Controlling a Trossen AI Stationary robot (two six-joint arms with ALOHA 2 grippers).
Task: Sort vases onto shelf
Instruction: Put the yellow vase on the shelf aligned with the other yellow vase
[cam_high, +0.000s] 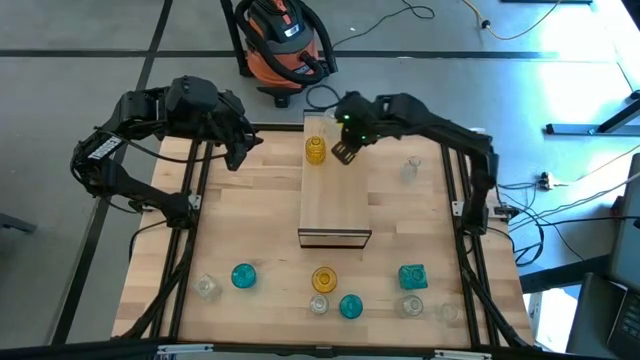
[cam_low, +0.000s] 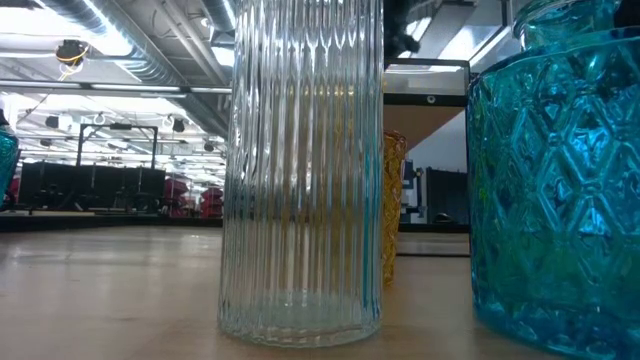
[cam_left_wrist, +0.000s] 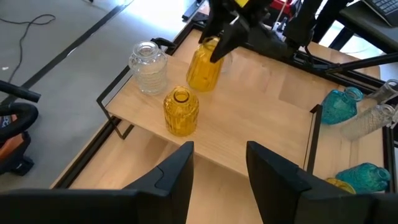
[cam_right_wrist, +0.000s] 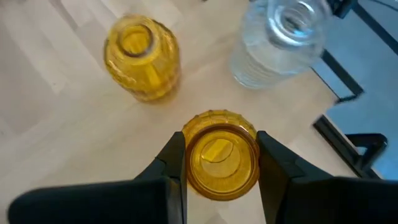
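Sorting stood early in progress: the long light-wood box shelf with dark front edge (cam_high: 335, 195) lay at the middle of the wooden surface (cam_high: 255, 215) and carried at its far end one ribbed amber glass vase (cam_right_wrist: 142, 57) and one clear ribbed glass vase (cam_right_wrist: 280, 40), set near each other. The right tool (cam_right_wrist: 219, 163) was clamped on a second amber ribbed glass vase (cam_right_wrist: 221, 155), held at the shelf top just beside those two; whether its base touched the wood could not be told. The left tool (cam_left_wrist: 219, 171), fingers apart and empty, waited over the surface's far left part, facing the shelf. Left to sort, along the near edge of the surface: a round teal glass vase (cam_high: 243, 275), a square teal diamond-cut vase (cam_high: 412, 276), a further teal vase (cam_high: 350, 306), an amber vase (cam_high: 323, 279) and several small clear vases (cam_high: 207, 288). One clear vase (cam_high: 410, 170) stood alone to the right of the shelf. By judgement, roughly a quarter was done
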